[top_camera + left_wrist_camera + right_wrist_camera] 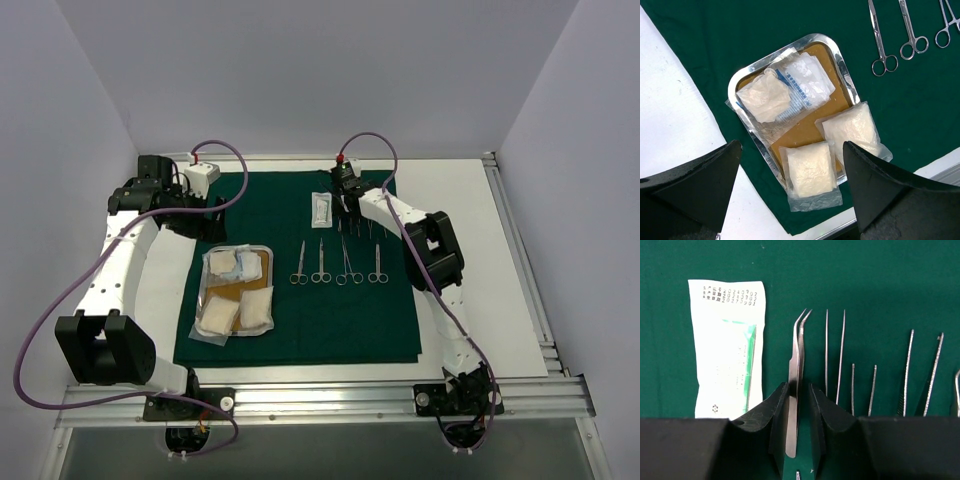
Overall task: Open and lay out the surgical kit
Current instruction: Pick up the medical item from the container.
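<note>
Surgical kit lay opened on the table (480, 300): dark green drape (300, 335) spread flat, steel tray (742, 75) w/ tan liner (805, 132) on its left part, four ring-handled instruments (322, 262) lined up side by side at centre. Two gauze packets (810, 170) hung over the tray's near rim; two clear-wrapped packs (790, 90) sat at its far end. L gripper (792, 143) hovered above the tray, fingers spread wide, holding nothing. R gripper (799, 390) was down near the drape's far edge, fingers narrowed to either side of curved-tip tweezers (798, 350). One pad looked to be against the steel and a dark sliver showed at the other, so a firm grip couldn't be confirmed. Straight tweezers (835, 350) lay just right of them, a white sealed packet (727, 347) just left.
</note>
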`<state>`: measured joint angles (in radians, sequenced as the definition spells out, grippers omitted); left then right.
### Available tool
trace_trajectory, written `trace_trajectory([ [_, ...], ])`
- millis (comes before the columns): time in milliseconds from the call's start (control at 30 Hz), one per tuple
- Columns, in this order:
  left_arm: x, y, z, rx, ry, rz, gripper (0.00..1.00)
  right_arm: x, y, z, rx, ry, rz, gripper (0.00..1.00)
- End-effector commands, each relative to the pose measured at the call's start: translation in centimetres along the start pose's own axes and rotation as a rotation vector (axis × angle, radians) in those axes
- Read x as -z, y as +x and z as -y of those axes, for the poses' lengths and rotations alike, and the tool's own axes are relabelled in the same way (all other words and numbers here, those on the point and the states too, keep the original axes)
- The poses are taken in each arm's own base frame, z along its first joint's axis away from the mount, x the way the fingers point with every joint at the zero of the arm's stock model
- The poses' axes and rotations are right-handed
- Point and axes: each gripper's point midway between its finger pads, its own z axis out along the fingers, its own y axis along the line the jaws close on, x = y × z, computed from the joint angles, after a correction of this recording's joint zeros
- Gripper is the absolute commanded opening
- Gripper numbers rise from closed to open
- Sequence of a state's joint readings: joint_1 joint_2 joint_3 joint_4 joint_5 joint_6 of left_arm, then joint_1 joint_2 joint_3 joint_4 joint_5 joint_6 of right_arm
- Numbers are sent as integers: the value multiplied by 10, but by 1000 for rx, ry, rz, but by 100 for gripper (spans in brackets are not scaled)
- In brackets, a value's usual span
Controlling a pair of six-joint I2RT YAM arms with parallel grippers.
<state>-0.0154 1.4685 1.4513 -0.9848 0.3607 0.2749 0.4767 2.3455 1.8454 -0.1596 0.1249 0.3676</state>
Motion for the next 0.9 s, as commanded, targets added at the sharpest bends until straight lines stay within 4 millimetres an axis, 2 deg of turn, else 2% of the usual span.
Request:
trace_trajectory([
  [0, 4, -4, 1, -19, 16, 24, 92, 0, -4, 2, -20, -7, 0, 17],
  [233, 6, -4, 1, -24, 14, 27, 92, -6, 5, 2, -42, -30, -16, 11],
  [333, 6, -5, 1, -25, 13, 28, 91, -3, 1, 1, -46, -36, -7, 4],
  [400, 6, -4, 1, -24, 14, 27, 91, 1, -3, 1, -45, -28, 5, 4],
  [667, 5, -5, 2, -23, 23, 22, 92, 8, -8, 0, -45, -31, 17, 11],
  [733, 5, -6, 2, -23, 23, 22, 91, 8, -6, 0, -49, -30, 14, 18],
  [867, 5, -6, 3, -23, 29, 19, 91, 13, -10, -5, -45, -38, 24, 24],
])
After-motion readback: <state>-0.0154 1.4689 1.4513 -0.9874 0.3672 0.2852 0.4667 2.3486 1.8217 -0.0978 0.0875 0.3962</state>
